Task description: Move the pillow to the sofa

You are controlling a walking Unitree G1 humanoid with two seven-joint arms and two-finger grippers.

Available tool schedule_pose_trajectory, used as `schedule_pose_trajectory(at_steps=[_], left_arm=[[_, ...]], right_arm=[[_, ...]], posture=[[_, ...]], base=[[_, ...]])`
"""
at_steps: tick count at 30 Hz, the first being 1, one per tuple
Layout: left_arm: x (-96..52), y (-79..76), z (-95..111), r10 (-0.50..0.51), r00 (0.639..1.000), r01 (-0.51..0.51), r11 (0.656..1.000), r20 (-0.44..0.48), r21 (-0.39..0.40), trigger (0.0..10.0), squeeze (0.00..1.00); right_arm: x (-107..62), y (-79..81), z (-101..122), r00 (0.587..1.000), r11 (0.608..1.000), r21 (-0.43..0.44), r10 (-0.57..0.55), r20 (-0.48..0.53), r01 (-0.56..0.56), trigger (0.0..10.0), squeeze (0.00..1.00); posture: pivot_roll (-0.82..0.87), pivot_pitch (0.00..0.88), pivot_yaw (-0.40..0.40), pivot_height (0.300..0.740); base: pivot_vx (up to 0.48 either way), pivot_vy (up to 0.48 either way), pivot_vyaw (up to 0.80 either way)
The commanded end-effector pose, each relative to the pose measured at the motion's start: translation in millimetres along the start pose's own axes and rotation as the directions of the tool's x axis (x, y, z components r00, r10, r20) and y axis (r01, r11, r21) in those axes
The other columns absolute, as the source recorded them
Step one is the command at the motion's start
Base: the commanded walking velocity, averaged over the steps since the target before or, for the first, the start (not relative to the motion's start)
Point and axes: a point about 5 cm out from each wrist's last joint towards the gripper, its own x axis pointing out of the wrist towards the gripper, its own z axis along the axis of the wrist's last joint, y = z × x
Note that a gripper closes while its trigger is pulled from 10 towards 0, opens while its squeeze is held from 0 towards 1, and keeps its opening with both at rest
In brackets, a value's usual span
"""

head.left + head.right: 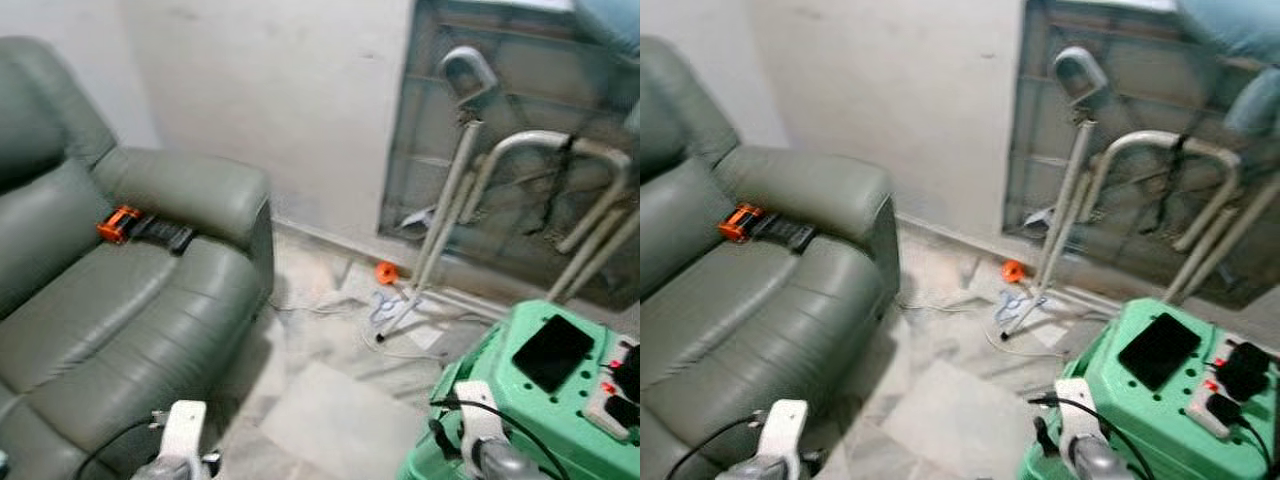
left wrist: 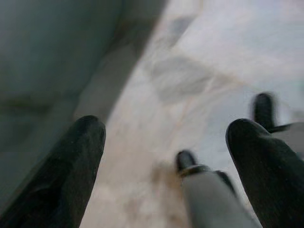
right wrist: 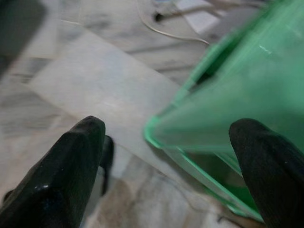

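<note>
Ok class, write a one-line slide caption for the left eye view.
Grey-green sofa with an orange-and-black device on its seat, green stool opposite, marble floor between.

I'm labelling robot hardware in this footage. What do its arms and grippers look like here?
Both arms are silver-grey with a white block at the wrist and a thin black cable looping off it: left arm, right arm. Each gripper has two long, rounded, glossy black fingers: left gripper, right gripper.

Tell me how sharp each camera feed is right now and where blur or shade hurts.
Left eye view: fairly sharp on the sofa, softer toward the green stool. Left wrist view: heavily blurred, open left gripper over marble floor, sofa side in shade. Right wrist view: soft, open right gripper beside the stool's edge.
</note>
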Motion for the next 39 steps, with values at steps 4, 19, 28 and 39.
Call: schedule_pose_trajectory(at_steps=[4, 19, 28, 39], left_arm=[[-0.4, 3.4, -2, 0.014, 1.000, -0.013, 1.000, -0.008, 0.024, 10.0, 0.00], [-0.8, 9.0, 0, 0.047, 0.999, -0.047, 0.997, 0.006, 0.059, 10.0, 0.00], [-3.9, 26.1, -11, 0.069, 0.997, -0.070, 0.996, 0.017, 0.049, 10.0, 0.00], [-3.4, 23.9, 25, 0.059, 0.990, -0.057, 0.998, 0.130, -0.021, 10.0, 0.00]], right_arm=[[1.4, 2.7, 6, 1.000, 1.000, 0.007, 0.001, 0.019, -0.001, 10.0, 0.00], [1.7, 4.0, 8, 0.999, 1.000, 0.013, -0.002, 0.032, 0.001, 10.0, 0.00], [1.6, 3.7, 8, 0.999, 0.999, 0.032, -0.017, 0.035, 0.016, 10.0, 0.00], [4.2, 4.0, 24, 0.997, 0.999, 0.050, -0.024, 0.075, 0.020, 10.0, 0.00]], posture=[[-0.09, 0.000, 0.030, 0.740], [-0.09, 0.000, 0.039, 0.740], [-0.09, 0.000, 0.049, 0.740], [-0.10, 0.000, 0.054, 0.740]], base=[[0.000, 0.000, -0.80], [0.000, 0.000, -0.36], [0.000, 0.000, 0.00], [0.000, 0.000, 0.00]])
